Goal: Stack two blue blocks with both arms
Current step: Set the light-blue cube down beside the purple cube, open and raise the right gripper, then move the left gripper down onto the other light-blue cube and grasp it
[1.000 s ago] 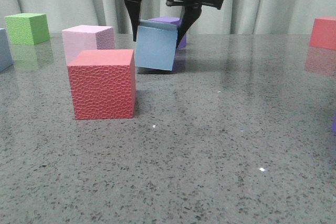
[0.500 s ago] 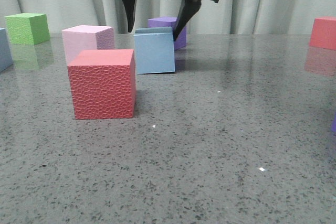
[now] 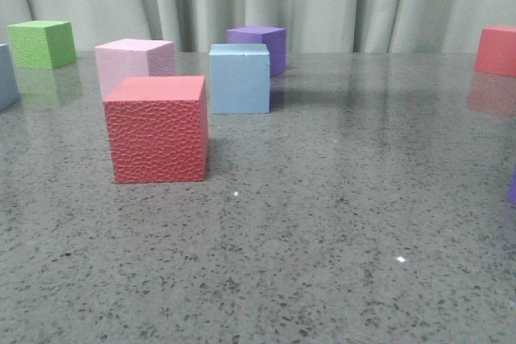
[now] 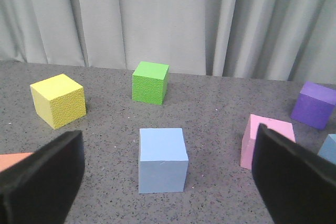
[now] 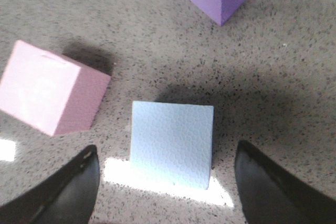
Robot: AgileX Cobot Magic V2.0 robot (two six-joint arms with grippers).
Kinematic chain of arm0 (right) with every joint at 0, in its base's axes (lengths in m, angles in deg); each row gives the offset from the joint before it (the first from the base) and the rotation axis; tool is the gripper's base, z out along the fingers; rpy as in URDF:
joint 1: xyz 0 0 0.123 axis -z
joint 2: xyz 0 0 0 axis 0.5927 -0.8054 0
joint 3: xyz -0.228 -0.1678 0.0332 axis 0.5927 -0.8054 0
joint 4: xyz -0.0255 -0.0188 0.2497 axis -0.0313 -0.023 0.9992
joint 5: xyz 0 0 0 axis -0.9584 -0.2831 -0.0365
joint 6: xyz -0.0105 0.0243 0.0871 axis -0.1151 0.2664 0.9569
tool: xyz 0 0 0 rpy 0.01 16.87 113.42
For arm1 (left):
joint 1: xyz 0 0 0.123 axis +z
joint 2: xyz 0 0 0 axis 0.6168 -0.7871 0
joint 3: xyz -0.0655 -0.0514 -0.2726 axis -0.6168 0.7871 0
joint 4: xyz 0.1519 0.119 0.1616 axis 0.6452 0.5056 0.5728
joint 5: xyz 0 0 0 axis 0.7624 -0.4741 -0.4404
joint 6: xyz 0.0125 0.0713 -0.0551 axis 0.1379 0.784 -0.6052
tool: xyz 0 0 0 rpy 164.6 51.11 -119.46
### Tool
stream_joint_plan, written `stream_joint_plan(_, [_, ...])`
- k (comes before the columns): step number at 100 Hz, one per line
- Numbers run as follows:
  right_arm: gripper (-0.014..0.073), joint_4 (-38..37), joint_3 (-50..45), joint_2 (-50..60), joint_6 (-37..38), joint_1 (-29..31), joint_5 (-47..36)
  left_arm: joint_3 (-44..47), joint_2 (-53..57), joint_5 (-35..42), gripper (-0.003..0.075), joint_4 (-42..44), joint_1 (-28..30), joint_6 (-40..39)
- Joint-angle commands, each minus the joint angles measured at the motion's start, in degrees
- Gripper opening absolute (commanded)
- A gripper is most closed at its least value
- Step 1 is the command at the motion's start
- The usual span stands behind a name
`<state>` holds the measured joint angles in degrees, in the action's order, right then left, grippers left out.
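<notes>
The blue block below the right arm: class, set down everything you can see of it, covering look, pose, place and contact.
The blue block is a pale sky-blue cube with a matte, faintly pebbled top face. It sits flat and upright on the speckled grey table, touching nothing else. The purple cube stands behind it, the pink cube to its left. The right pincer is open above it, fingers clear of both sides.

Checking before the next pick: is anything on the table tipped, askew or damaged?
Nothing stands out. The blue block sits flat and upright, apart from the pink cube and purple cube. The textured red cube looks intact.
</notes>
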<state>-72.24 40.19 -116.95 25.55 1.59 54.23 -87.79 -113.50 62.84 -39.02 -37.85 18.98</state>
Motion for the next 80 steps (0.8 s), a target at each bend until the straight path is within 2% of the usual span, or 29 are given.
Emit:
stream_joint_plan(1, [0.0540,-1.77,1.82,5.87,-2.62,-0.02,4.58,-2.10,-0.30,3.88,0.0620,-0.65,0.10,-0.40])
stream_joint_plan(23, [0.0540,-2.29,1.00,10.44,-5.87,-0.02,4.63,-2.10,-0.30,3.74,0.0620,-0.65,0.10,-0.40])
stream_joint_plan(37, [0.0540,-4.00,-4.18,15.12,-5.87,-0.61,4.58,-2.10,-0.30,3.72,0.0620,-0.65,0.10,-0.40])
stream_joint_plan(49, [0.0540,-8.71,-12.93,20.37,-5.87,-1.19,2.63,-2.10,-0.42,3.62,0.0620,-0.65,0.10,-0.40])
stream_joint_plan(80, [0.0540,-8.88,-37.19,38.73,-3.68,-1.19,-12.31,-2.10,-1.04,4.11,0.0620,-0.65,0.10,-0.40])
